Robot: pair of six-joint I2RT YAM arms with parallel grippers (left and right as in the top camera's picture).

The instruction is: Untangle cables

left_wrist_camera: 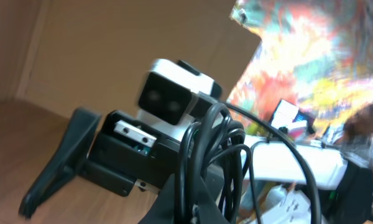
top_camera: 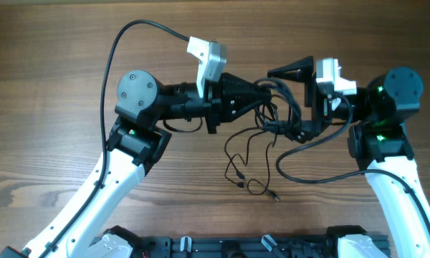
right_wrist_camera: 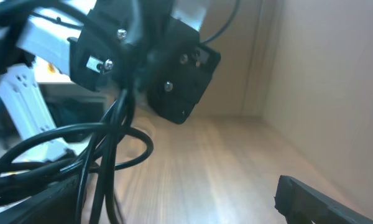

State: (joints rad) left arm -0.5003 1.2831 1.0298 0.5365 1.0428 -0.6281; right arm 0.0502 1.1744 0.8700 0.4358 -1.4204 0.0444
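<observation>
Loose ends: thin black strands of the cables [top_camera: 276, 115] hang down from the bundle and lie on the table [top_camera: 57, 93] on the side near the robot bases. One small plug [top_camera: 274, 195] rests there and is the nearest to the bases.
Thicker cord: a thicker black cord [top_camera: 301, 178] from the right arm's camera makes a loop in the air just beside these strands. It is not part of the tangle.
Bundle: the main tangle is lifted above the table, between the two arms, a little right of the middle.
Left fingers: the left fingers [top_camera: 261, 92] point to the right and are closed narrow on the cables. In the left wrist view several loops [left_wrist_camera: 205, 155] rise out of the fingers at the lower edge.
Right fingers: the right fingers [top_camera: 287, 72] are spread wide, one on the far side of the bundle and one on the near side, with the tangle in the gap between them. In the right wrist view one finger [right_wrist_camera: 317, 202] is at the lower right, well apart from the strands [right_wrist_camera: 105, 149], which cross the lower left. I cannot tell if the other finger touches them.
Behind: in the left wrist view the white camera [left_wrist_camera: 171, 93] of the right arm is behind the loops.
</observation>
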